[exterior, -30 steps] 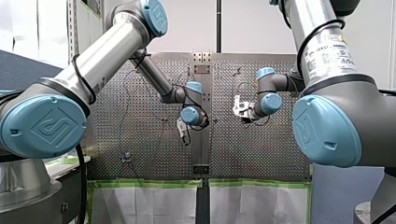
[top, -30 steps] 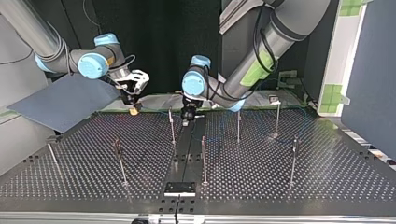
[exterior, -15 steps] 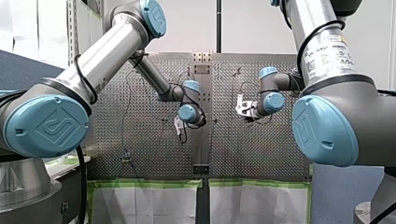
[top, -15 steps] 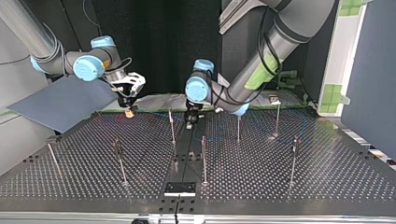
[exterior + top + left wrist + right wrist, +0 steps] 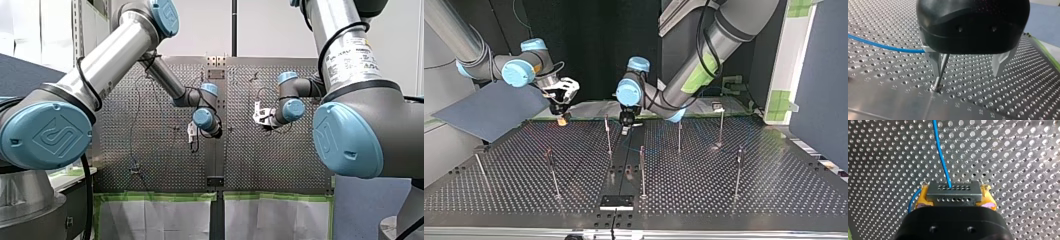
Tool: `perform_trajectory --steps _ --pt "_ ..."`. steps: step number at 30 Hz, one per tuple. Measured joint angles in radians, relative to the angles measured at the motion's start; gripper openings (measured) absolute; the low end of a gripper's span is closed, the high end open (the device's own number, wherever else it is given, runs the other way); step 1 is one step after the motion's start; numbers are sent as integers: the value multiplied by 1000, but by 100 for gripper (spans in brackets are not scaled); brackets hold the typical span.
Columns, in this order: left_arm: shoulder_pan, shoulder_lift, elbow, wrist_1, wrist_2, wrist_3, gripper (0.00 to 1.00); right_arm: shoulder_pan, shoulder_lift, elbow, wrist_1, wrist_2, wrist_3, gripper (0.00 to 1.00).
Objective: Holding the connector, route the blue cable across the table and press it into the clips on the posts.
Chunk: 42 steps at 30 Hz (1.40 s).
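Observation:
In the right wrist view my right gripper [image 5: 954, 202] is shut with yellow pads on the grey connector [image 5: 953, 191]. The blue cable [image 5: 941, 152] runs from the connector away over the perforated table [image 5: 1010, 157]. In the top view that gripper [image 5: 562, 116] hangs just over the table's far edge, at the left. My left gripper [image 5: 966, 68] stands open with nothing between its metal fingers [image 5: 999, 66]. A thin post [image 5: 942, 67] rises right beside one finger, and the blue cable [image 5: 880, 46] passes behind the gripper body. This gripper [image 5: 625, 128] is low near the table's middle.
Several thin posts stand on the table, among them one [image 5: 608, 135] beside my left gripper, one [image 5: 642, 170] nearer the camera and one [image 5: 679, 135] to the right. A black block [image 5: 616, 201] sits at the near edge. A blue-grey panel [image 5: 489, 107] leans at the left.
My left gripper has shifted slightly near the middle post and its fingers now stand open. My right gripper has moved a little toward the top view's left with the connector.

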Motion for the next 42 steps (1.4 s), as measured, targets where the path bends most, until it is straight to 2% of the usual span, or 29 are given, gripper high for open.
perform_trajectory --steps 10,17,26,31,35,42 --pt "-59 56 -14 -84 -38 5 100 -18 0 0 1 -1 -3 0" --pt "-107 73 -46 -100 -84 6 100 -29 0 0 2 -2 -3 0" --pt "-160 127 -109 -30 -118 -44 100 -31 0 1 3 -12 2 0" --pt "-202 127 -109 13 -154 -86 100 -30 0 1 2 -19 9 0" --pt "-235 126 -101 47 -156 -120 100 -31 0 0 2 -20 14 0" --pt "-248 110 -76 102 -154 -147 100 -32 -1 -1 3 -20 19 0"
